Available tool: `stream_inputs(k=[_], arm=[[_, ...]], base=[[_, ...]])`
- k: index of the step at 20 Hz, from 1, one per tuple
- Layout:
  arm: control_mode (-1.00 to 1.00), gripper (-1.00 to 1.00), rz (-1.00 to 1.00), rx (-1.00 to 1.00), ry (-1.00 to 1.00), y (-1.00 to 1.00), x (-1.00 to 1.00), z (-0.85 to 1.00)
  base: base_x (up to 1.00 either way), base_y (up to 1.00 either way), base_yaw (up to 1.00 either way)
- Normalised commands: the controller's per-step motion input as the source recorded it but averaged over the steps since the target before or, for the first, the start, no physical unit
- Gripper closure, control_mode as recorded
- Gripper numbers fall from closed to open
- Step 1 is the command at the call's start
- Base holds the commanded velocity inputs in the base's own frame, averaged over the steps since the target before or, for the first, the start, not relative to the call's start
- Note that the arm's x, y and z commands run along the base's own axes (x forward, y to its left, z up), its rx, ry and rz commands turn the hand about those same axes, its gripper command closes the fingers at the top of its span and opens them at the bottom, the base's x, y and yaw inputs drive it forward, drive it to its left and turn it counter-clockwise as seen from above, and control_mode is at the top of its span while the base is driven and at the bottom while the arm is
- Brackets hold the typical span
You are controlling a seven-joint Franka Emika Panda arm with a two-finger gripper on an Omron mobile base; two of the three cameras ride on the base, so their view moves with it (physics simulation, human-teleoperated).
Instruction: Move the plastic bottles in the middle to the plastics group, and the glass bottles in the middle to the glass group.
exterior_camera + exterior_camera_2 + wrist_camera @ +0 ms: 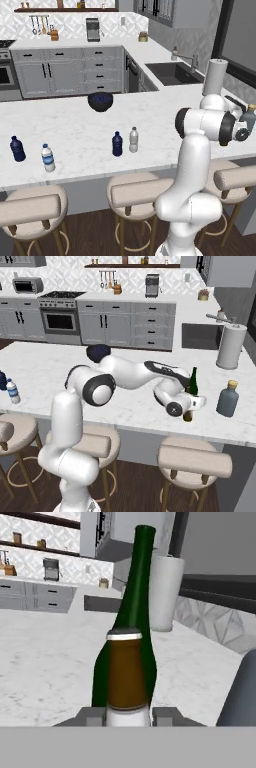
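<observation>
My gripper (128, 716) is shut on the slim brown glass bottle (127, 673), which stands upright between the fingers. Directly behind it rises the tall dark green wine bottle (140, 582) of the glass group. In the right base view the gripper (192, 404) holds the brown bottle (187, 416) low over the counter, just in front of the wine bottle (193, 381), with the squat grey-blue bottle (228, 399) to its right. At mid-counter stand a navy bottle (117, 144) and a clear greyish bottle (133, 139). Far left is the plastics group: a navy bottle (17, 149) and a blue-labelled clear bottle (48, 158).
A white paper towel roll (231, 346) stands behind the glass group, near the sink (175, 72). A dark bowl (100, 101) sits at the back of the counter. Stools (195, 461) line the counter's front edge.
</observation>
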Motion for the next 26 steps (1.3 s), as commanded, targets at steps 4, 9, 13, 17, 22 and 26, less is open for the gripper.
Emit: stream_inputs(k=[4, 9, 13, 17, 22, 26], arm=[[-1.0, 1.0, 0.15, 0.22, 0.0, -0.35, 0.0, -0.32], [-1.0, 1.0, 0.14, 0.17, -0.03, -0.1, -0.04, -0.37], [-1.0, 1.0, 0.12, 0.11, -0.04, 0.0, -0.31, -0.52], [-1.0, 1.0, 0.07, 0.04, -0.08, 0.02, -0.38, -0.53], [-1.0, 1.0, 0.01, 0.01, -0.04, 0.12, -0.03, -0.45], [-1.0, 1.0, 0.0, 0.0, -0.05, 0.16, -0.21, -0.5]], base=[[0.0, 0.0, 0.0], [0.0, 0.0, 0.0], [0.0, 0.0, 0.0], [0.0, 0.0, 0.0], [0.0, 0.0, 0.0], [0.0, 0.0, 0.0]])
